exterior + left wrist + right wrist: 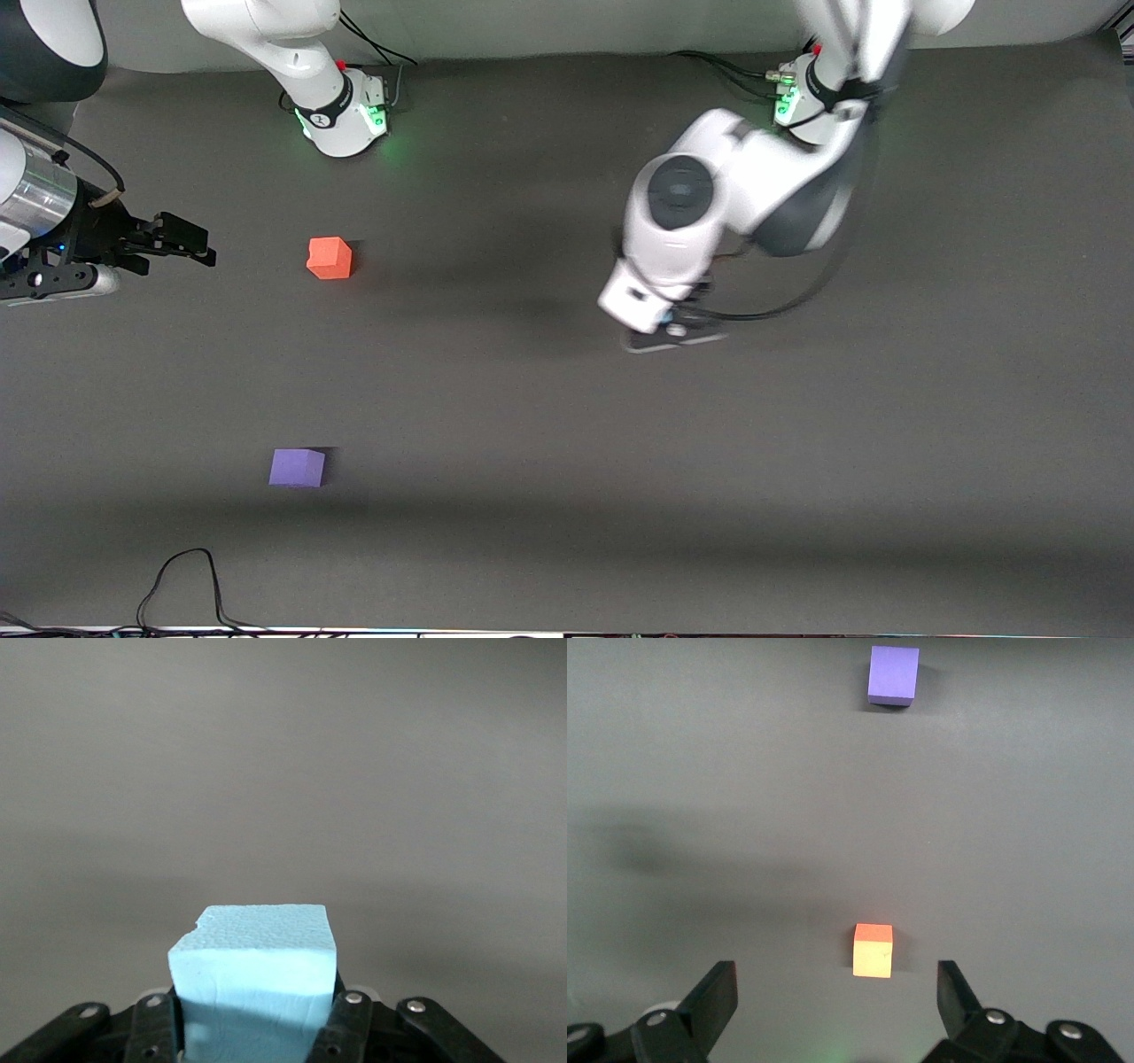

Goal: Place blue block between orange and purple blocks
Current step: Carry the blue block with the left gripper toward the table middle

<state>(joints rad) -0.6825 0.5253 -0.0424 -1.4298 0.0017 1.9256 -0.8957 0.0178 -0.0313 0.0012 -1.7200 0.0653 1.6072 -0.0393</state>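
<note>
While the orange block [330, 258] and purple block [297, 467] lie well apart on the table [886, 443] in the front view, nothing is placed between them. The blue block [255, 979] is seen clamped in the left hand [257, 1019]. The right hand [837, 997] is held wide open, empty, waiting.

My two arms are glossy white shells with dark grey joint caps. Each base [347, 115] wears a black band, a small red button and a green glowing light, with black cables trailing off. My right gripper [168, 244] is black on a silver wrist cuff; its fingers [713, 997] are matte black links with bright steel screws.
</note>
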